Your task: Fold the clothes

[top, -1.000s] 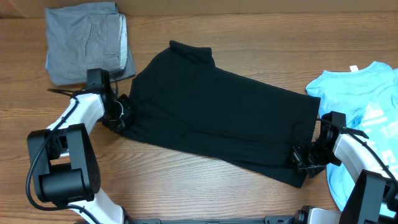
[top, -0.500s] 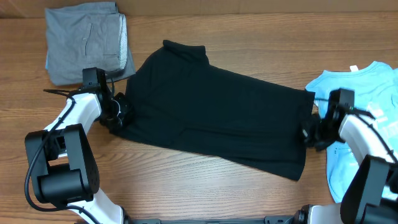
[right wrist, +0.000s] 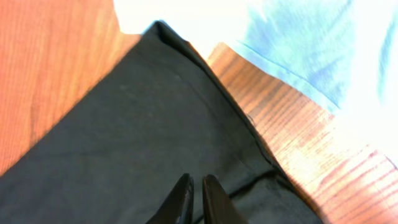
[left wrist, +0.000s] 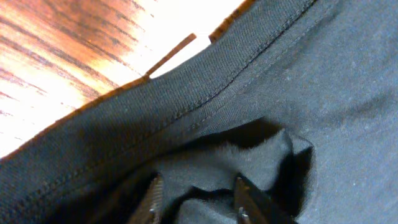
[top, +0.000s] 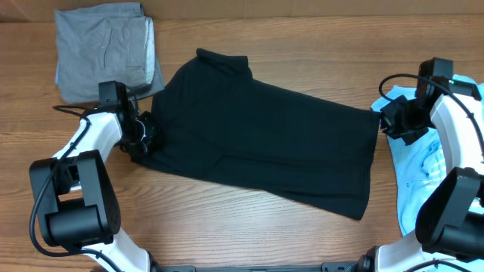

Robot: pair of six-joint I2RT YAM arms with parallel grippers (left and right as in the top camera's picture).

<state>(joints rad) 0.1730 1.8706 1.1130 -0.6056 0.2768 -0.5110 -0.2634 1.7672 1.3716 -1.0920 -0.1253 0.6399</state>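
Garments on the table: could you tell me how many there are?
3: a folded grey garment far left, a black T-shirt mid-table, a light-blue T-shirt at the right edge, partly out of view.

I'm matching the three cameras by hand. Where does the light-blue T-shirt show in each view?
Overhead: the light-blue T-shirt lies at the right edge, just right of the black T-shirt.
Left wrist: not in it.
Right wrist: upper right, past a strip of bare wood.
Shared landmark: the black T-shirt, which fills most of the left wrist view and the lower left of the right wrist view.
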